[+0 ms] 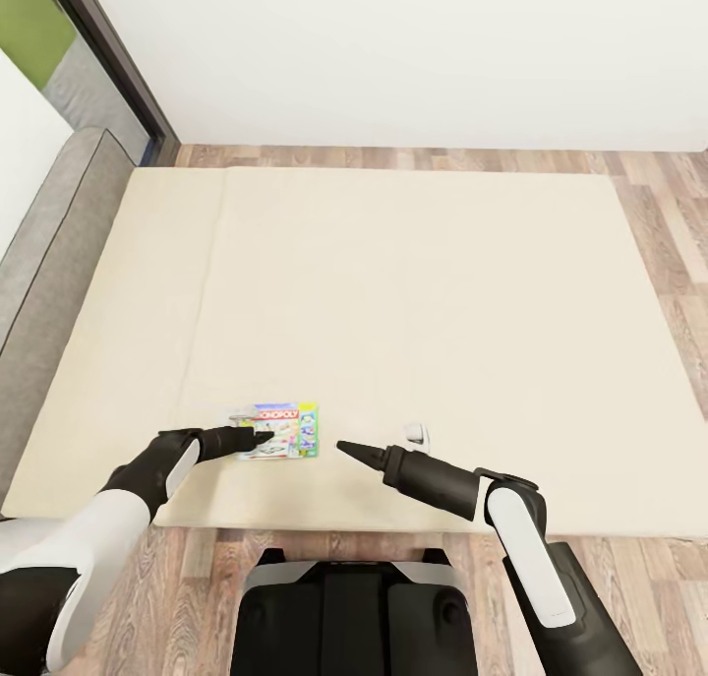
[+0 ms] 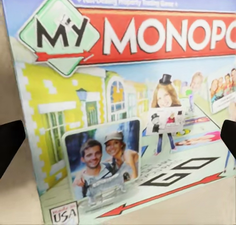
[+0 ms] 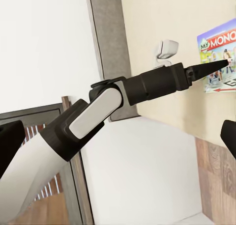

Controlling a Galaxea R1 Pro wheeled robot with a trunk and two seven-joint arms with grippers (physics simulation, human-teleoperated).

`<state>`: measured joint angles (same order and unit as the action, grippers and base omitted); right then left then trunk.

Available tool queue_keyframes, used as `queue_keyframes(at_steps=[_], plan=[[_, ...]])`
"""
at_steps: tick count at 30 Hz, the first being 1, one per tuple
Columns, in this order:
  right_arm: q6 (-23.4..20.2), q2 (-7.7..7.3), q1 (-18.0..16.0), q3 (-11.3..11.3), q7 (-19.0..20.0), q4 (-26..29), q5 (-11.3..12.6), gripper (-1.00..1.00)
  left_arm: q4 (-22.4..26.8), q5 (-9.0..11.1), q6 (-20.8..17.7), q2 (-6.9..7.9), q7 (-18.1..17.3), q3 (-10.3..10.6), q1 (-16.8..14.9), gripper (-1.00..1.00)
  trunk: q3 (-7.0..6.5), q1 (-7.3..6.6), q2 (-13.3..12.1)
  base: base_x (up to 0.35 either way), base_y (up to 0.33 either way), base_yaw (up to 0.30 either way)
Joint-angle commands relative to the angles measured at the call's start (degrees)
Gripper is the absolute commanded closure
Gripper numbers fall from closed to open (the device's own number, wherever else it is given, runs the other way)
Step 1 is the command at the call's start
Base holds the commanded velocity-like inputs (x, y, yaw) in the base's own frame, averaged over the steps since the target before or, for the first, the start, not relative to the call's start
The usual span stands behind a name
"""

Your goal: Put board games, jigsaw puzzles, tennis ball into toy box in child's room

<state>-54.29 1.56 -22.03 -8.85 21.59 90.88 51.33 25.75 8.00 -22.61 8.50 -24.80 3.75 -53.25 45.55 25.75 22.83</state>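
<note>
While the left gripper (image 1: 258, 441) is hovering spread over the My Monopoly box (image 1: 283, 430) lying flat on the bed (image 1: 413, 292), it should be straddling one edge squarely; the right gripper (image 1: 352, 449), apparently spread open, is waiting just beside.

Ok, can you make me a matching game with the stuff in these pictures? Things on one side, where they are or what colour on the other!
Things:
1. board game
2. bed
3. left gripper
4. floor

Clues:
A. plain beige
B. wood planks
C. black, reaching onto the game's cover
D. lying flat near the bed's front edge

Pairs: 1-D, 2-A, 3-C, 4-B
</note>
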Motion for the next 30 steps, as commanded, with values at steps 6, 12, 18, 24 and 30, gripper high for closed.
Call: queue_keyframes(at_steps=[6,12,18,24,30], plan=[[-0.2,0.05,0.0,0.0,0.4,0.0,-0.4,-1.00,0.1,0.6,-0.3,-0.26,0.2,0.4,0.0,-1.00,0.06,0.03,0.1,0.000,-0.190,0.000],[-0.2,0.07,0.0,0.0,0.4,0.0,-0.4,-1.00,0.1,0.6,-0.3,-0.33,0.2,0.5,0.0,-1.00,0.06,0.03,0.1,0.000,-0.108,0.000],[-0.2,0.03,0.0,0.0,0.4,0.0,-0.4,-1.00,0.1,0.6,-0.3,-0.59,0.3,0.5,0.0,-1.00,0.06,0.03,0.1,0.000,-0.140,0.000],[-0.2,0.02,0.0,0.1,0.4,0.0,-0.4,-1.00,0.1,0.6,-0.3,-0.66,0.3,0.5,0.0,-1.00,0.06,0.03,0.1,0.000,-0.171,0.000],[-0.2,0.02,0.0,0.1,0.4,0.0,-0.4,-1.00,0.1,0.6,-0.3,-0.67,0.3,0.5,0.0,-1.00,0.06,0.03,0.1,0.000,-0.077,0.000]])
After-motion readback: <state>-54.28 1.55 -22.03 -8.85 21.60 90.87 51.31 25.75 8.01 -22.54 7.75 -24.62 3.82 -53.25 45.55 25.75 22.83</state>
